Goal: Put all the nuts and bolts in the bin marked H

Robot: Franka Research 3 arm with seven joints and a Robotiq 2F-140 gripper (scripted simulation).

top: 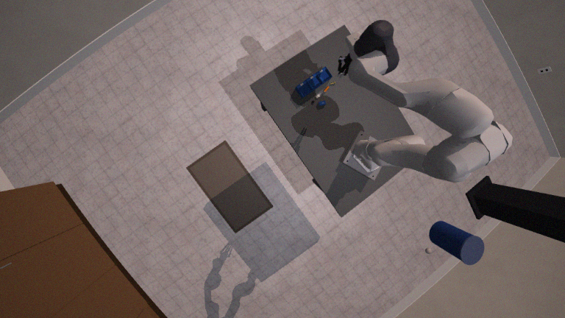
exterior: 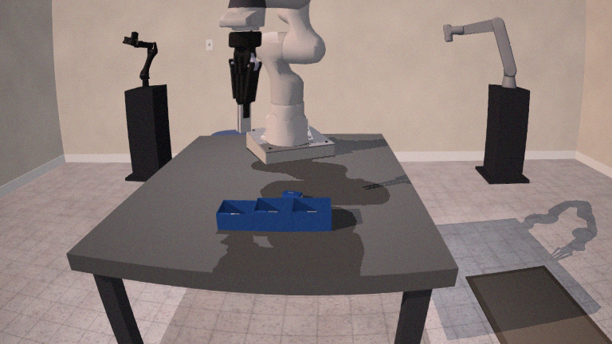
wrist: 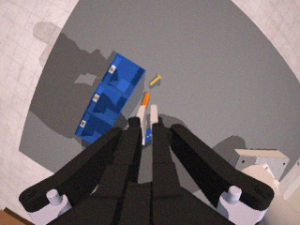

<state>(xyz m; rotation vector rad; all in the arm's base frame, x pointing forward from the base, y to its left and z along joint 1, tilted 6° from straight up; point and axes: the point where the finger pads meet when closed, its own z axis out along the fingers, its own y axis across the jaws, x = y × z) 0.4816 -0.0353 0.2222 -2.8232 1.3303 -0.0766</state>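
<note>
Black two-finger gripper [top: 340,73] [exterior: 244,123] [wrist: 148,113]: closed, nothing gripped, well above grey table [top: 276,83] [exterior: 162,213] [wrist: 211,61]
Yellow metal bolt [top: 332,83] [wrist: 155,80]: on table, near blue plastic three-bin row [top: 313,82] [exterior: 274,221] [wrist: 111,99], outside
Orange cylinder [top: 327,88] [wrist: 146,98]: near bolt

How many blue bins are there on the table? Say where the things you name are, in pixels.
3: joined in one row [top: 306,90] [exterior: 275,222] [wrist: 101,112], one at each end and one between them. The wrist view shows the whole line beside the orange piece [wrist: 146,98]; none seems hidden.
</note>
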